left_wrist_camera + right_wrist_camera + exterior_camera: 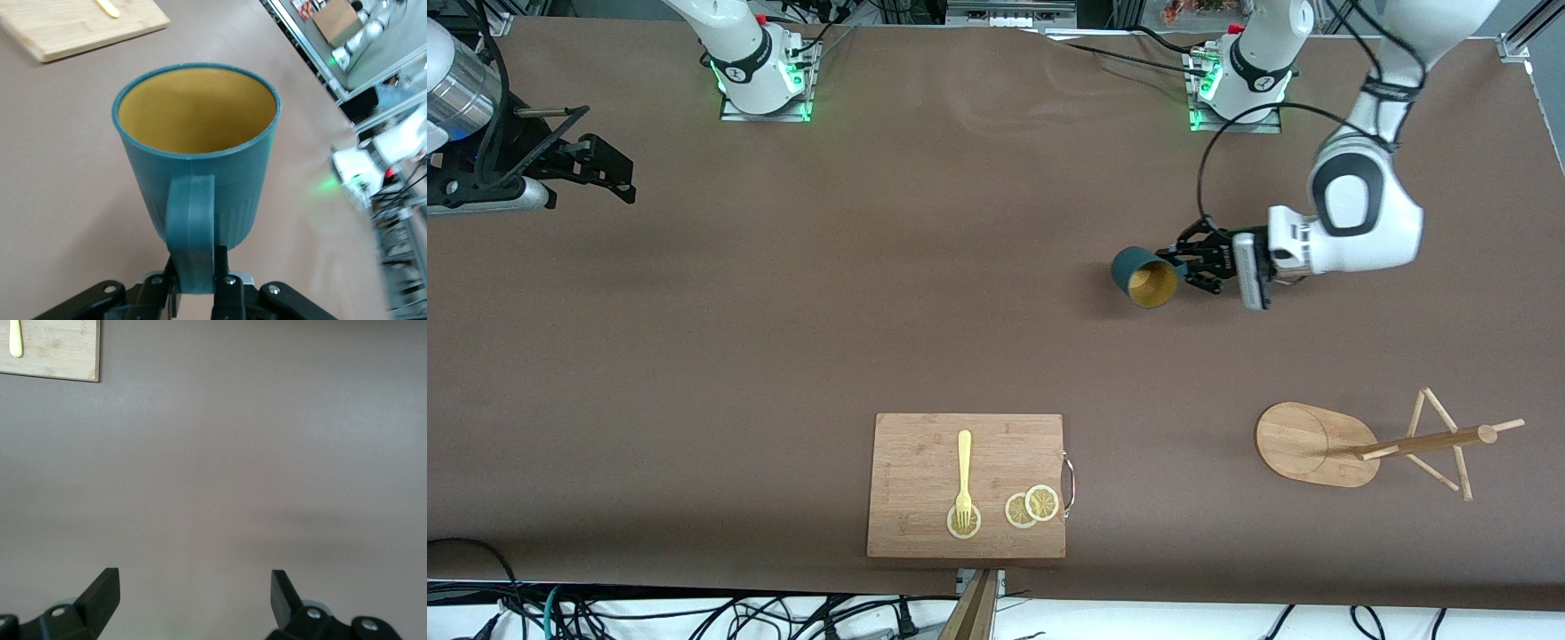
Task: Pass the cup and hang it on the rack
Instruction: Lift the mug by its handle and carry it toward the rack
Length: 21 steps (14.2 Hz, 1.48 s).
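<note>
The dark teal cup (1145,276) with its ochre inside is held on its side over the table, mouth turned toward the front camera. My left gripper (1190,263) is shut on its handle. In the left wrist view the cup (200,133) fills the middle and my left gripper (197,277) pinches the handle (191,220) between both fingers. The wooden rack (1316,443) stands nearer to the front camera than the cup, at the left arm's end; its post (1427,441) and pegs carry nothing. My right gripper (600,169) waits open and empty at the right arm's end; in the right wrist view my right gripper (195,580) shows only bare table between its fingers.
A rectangular wooden cutting board (967,484) lies at the table's front edge with a yellow fork (963,476) and lemon slices (1032,507) on it. Its corner shows in the right wrist view (50,350) and in the left wrist view (73,23).
</note>
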Each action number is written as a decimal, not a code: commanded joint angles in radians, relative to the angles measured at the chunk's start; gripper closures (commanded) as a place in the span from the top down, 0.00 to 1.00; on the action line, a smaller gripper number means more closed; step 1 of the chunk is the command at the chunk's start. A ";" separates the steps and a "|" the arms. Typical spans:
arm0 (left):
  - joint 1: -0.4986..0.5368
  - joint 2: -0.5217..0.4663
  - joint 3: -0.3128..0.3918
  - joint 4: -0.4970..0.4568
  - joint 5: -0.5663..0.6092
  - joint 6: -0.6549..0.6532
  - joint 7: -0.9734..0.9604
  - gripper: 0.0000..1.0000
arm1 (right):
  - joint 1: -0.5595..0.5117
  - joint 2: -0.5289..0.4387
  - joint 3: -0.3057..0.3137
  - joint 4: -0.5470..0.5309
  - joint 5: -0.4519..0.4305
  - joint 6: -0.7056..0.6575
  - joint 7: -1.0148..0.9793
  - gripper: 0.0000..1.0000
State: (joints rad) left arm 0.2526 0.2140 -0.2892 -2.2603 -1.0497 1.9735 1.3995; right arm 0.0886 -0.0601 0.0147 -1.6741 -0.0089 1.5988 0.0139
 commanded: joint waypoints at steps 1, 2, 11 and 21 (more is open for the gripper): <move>0.039 -0.010 0.053 0.089 0.063 -0.172 -0.233 0.00 | -0.020 0.014 0.013 0.036 0.015 -0.016 -0.009 1.00; 0.040 -0.010 0.076 0.117 0.069 -0.226 -0.299 0.00 | -0.020 0.013 0.013 0.036 0.017 -0.014 -0.009 1.00; 0.106 -0.011 0.278 0.225 0.034 -0.591 -0.715 0.00 | -0.018 0.014 0.014 0.037 0.017 -0.013 -0.008 1.00; 0.321 0.266 0.265 0.435 -0.179 -0.663 -0.784 0.00 | -0.021 0.014 0.013 0.037 0.017 -0.014 -0.015 1.00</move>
State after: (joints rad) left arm 0.5541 0.3942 -0.0022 -1.9005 -1.1623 1.3445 0.6341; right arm 0.0848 -0.0591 0.0156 -1.6671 -0.0084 1.5988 0.0139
